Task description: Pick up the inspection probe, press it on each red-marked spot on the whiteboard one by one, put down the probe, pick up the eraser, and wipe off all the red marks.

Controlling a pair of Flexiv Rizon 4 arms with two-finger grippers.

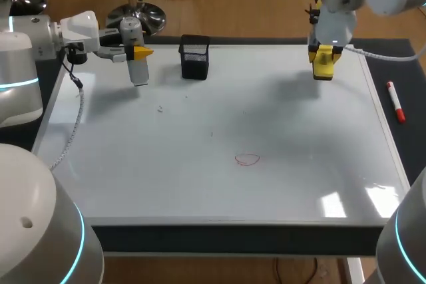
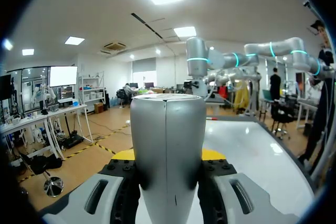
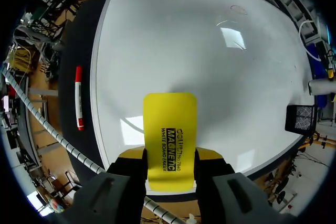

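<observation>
The silver probe [image 1: 138, 71] [image 2: 168, 150] is sitting pinched between the fingers of my left gripper [image 1: 136, 50] [image 2: 168, 157], which is hanging over the far left part of the whiteboard [image 1: 279, 111]. My right gripper [image 1: 324, 54] [image 3: 169, 156] is clamping the yellow eraser [image 1: 323, 64] [image 3: 169, 129] over the far right corner. A red loop mark [image 1: 247, 159] [image 3: 239, 9] is lying on the board's near middle, well apart from both. A black mesh holder [image 1: 194, 56] [image 3: 300, 118] is standing near the probe, and a red marker [image 1: 396, 101] [image 3: 79, 97] is lying beside the board's right edge.
</observation>
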